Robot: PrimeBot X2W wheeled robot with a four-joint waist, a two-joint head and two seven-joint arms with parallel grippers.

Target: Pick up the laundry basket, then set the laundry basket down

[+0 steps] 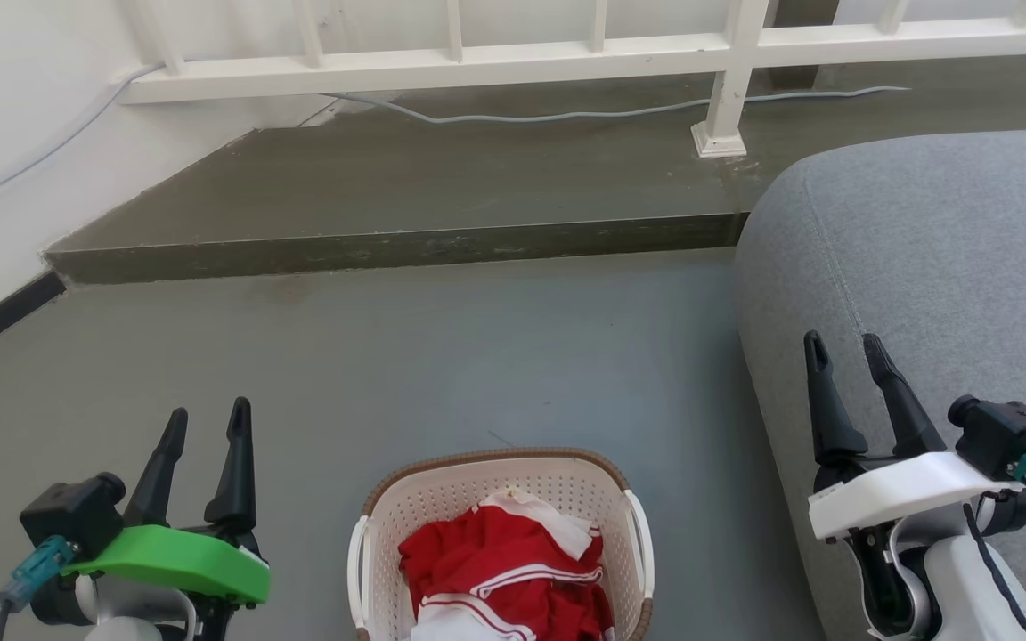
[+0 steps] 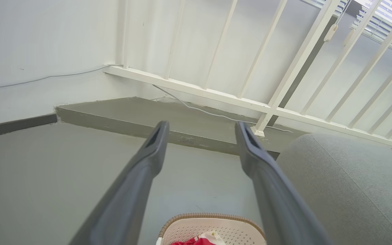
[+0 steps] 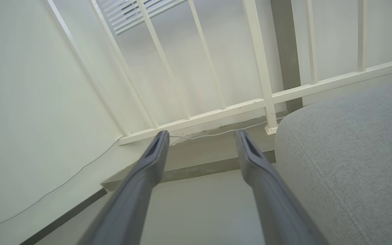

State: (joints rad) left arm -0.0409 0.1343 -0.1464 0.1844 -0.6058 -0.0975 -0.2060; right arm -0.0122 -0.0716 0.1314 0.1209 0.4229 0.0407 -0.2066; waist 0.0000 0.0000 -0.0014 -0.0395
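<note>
The basket (image 1: 468, 488) stands on the floor (image 1: 477, 356) at the bottom centre of the head view, holding red and white clothes (image 1: 495, 561). It lies between the two arms, nearer the robot than either pair of fingertips. The left fingers (image 1: 232, 472) hang to its left, spread apart and empty, clear of its left handle (image 1: 357, 561). The right fingers (image 1: 829, 414) are likewise parted and hold nothing, well off to the basket's right, seen against a grey sofa (image 1: 940, 267). In the left wrist view the basket's brown rim (image 2: 213, 216) shows low between that arm's fingers.
</note>
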